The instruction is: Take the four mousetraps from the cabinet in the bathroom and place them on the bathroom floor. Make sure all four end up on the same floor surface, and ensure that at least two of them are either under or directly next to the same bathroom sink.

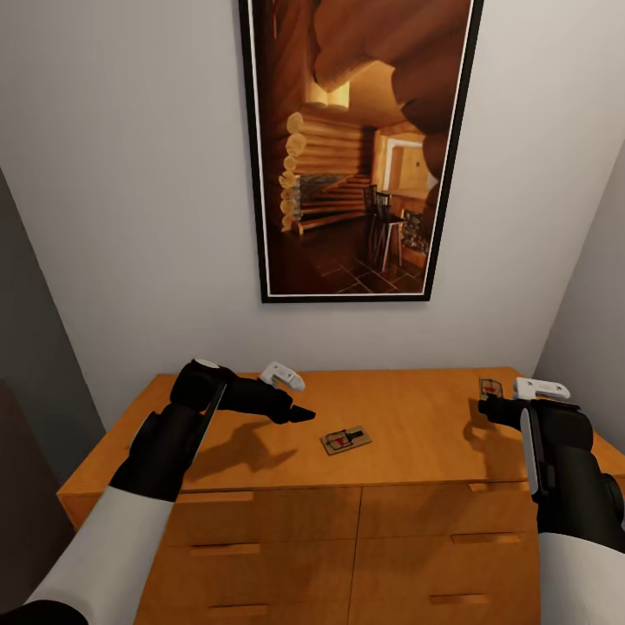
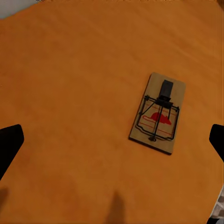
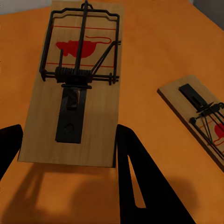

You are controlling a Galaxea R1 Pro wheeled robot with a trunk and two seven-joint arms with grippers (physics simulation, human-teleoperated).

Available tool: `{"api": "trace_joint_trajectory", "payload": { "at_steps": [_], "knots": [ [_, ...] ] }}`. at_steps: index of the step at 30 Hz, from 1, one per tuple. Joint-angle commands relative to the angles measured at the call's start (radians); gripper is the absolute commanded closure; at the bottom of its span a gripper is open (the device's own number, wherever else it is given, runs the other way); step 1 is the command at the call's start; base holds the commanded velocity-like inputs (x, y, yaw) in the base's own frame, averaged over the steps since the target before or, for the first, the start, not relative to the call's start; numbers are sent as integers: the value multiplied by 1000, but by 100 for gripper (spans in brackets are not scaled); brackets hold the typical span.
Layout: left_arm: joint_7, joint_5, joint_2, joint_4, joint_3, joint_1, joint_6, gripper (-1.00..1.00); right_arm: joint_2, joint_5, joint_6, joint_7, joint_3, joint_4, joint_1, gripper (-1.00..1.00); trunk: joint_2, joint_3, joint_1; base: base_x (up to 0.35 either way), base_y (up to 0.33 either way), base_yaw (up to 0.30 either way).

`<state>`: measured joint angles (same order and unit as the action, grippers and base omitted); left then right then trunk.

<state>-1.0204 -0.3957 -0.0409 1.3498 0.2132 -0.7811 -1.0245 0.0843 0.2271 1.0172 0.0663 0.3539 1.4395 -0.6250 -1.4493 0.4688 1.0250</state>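
On the orange-brown cabinet [image 1: 408,404], one mousetrap [image 1: 345,440] lies flat mid-top. My left gripper [image 1: 295,414] hovers just left of it, open. In the left wrist view this mousetrap [image 2: 158,113] sits off toward one fingertip of the widely spread gripper [image 2: 112,142], touching neither. At the top's right end, my right gripper [image 1: 488,402] is shut on a second mousetrap [image 1: 490,386]. In the right wrist view its fingers [image 3: 133,172] press both long edges of that mousetrap [image 3: 77,84], whose near end casts a shadow below. A third mousetrap [image 3: 200,116] lies flat beside it.
A tall framed picture [image 1: 360,148] of a log interior hangs on the white wall behind the cabinet. Side walls close in at left and right. The drawer fronts [image 1: 286,521] below are closed.
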Motion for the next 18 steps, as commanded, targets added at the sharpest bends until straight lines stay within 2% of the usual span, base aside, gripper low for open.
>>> {"api": "trace_joint_trajectory", "payload": {
  "at_steps": [1, 10, 18],
  "knots": [
    [-8, -11, -3, 1, 0, -1, -6, -100, 0, 5, 4, 7, 0, 1, -1, 100, -1, 1, 0, 0, 0, 0],
    [13, -11, -15, 1, 2, 0, -11, -100, 0, 7, 4, 32, 0, -2, -1, 100, -1, 1, 0, 6, -3, 0],
    [15, -10, -17, -3, 1, 0, -11, -100, 0, 8, 4, 36, 0, -2, -1, 100, -1, 1, 0, 160, -113, 0]
  ]
}}
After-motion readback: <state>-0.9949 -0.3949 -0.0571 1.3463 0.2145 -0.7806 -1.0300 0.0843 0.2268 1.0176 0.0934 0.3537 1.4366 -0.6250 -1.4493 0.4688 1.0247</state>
